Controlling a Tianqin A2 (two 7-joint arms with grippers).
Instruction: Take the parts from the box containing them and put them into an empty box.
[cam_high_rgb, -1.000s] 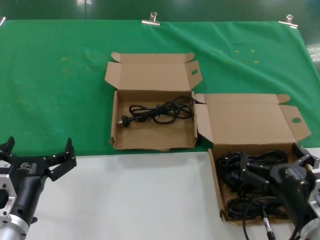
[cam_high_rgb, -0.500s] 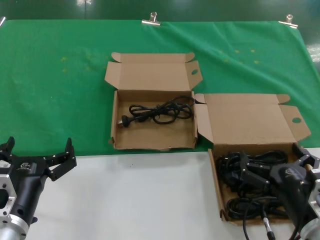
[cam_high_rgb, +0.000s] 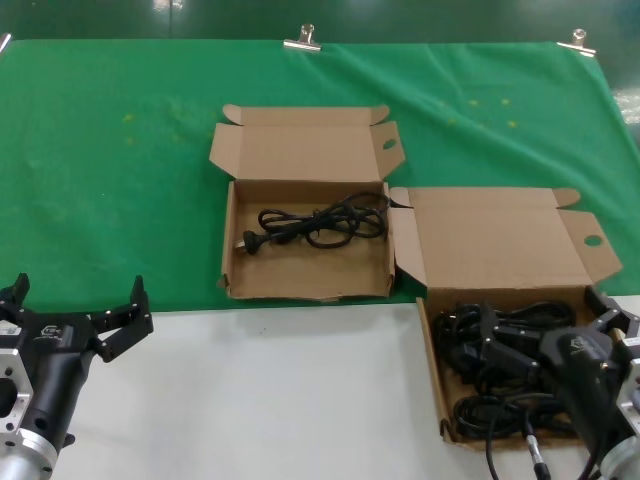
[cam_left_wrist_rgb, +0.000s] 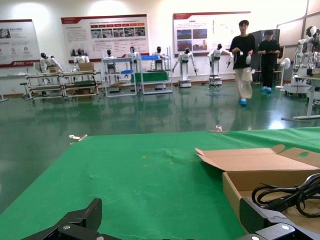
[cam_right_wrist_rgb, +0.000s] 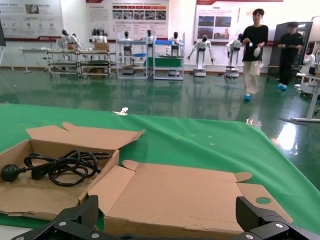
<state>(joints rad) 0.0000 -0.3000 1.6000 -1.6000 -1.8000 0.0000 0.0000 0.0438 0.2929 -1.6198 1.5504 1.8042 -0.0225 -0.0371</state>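
The box containing the parts (cam_high_rgb: 432, 360) sits at the near right, lid up, with several black coiled cords (cam_high_rgb: 500, 410) inside. My right gripper (cam_high_rgb: 548, 322) hangs open just above those cords, holding nothing. In the right wrist view its fingertips (cam_right_wrist_rgb: 82, 212) frame that box's raised lid (cam_right_wrist_rgb: 175, 195). The other box (cam_high_rgb: 305, 283) lies in the middle on the green cloth and holds one cord (cam_high_rgb: 320, 222), also seen as the cord (cam_right_wrist_rgb: 60, 167) and the cord (cam_left_wrist_rgb: 287, 192). My left gripper (cam_high_rgb: 78, 295) rests open at the near left, away from both boxes.
A green cloth (cam_high_rgb: 120, 180) covers the far half of the table and is held by three metal clips (cam_high_rgb: 302, 40). The near half is white tabletop (cam_high_rgb: 280, 400). Beyond the table, people (cam_right_wrist_rgb: 255, 45) walk across a hall floor.
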